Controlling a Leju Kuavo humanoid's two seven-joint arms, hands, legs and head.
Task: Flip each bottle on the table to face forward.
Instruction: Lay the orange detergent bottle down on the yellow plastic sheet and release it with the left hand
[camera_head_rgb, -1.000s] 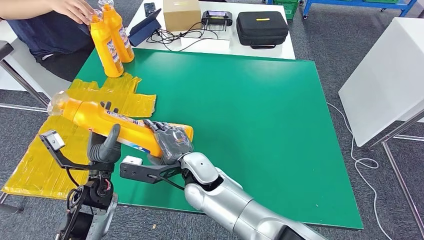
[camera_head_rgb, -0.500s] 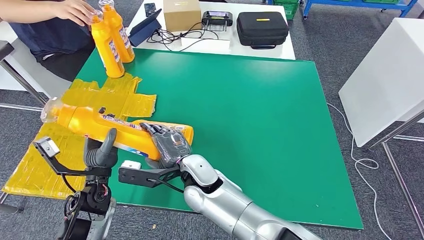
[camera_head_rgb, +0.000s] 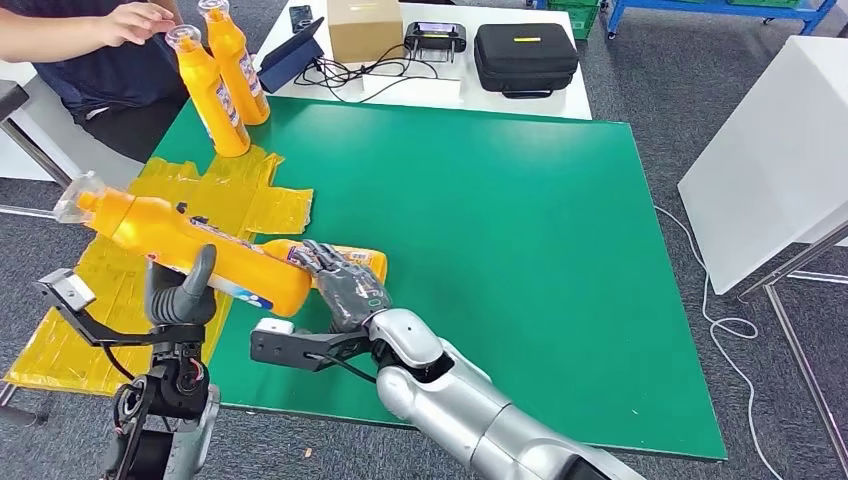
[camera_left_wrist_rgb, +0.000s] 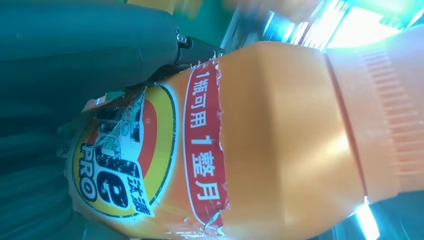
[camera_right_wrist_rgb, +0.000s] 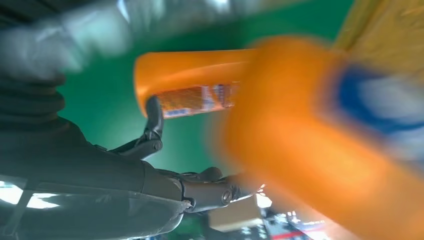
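Nearby: two upright bottles (camera_head_rgb: 222, 80) (person's hand (camera_head_rgb: 135, 22) beside) | left robot hand (camera_head_rgb: 180, 292) grips tilted bottle (camera_head_rgb: 185, 248) | right robot hand (camera_head_rgb: 340, 285) spread, empty

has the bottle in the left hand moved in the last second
Yes. The held bottle has swung left: its capped end now reaches past the yellow sheet and the green table, and its base is still over the lying bottle.

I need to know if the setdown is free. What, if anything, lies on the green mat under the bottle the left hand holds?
A second orange bottle lies on its side on the green mat, just under the base of the held bottle. The left hand grips it; the right hand rests over the lying one.
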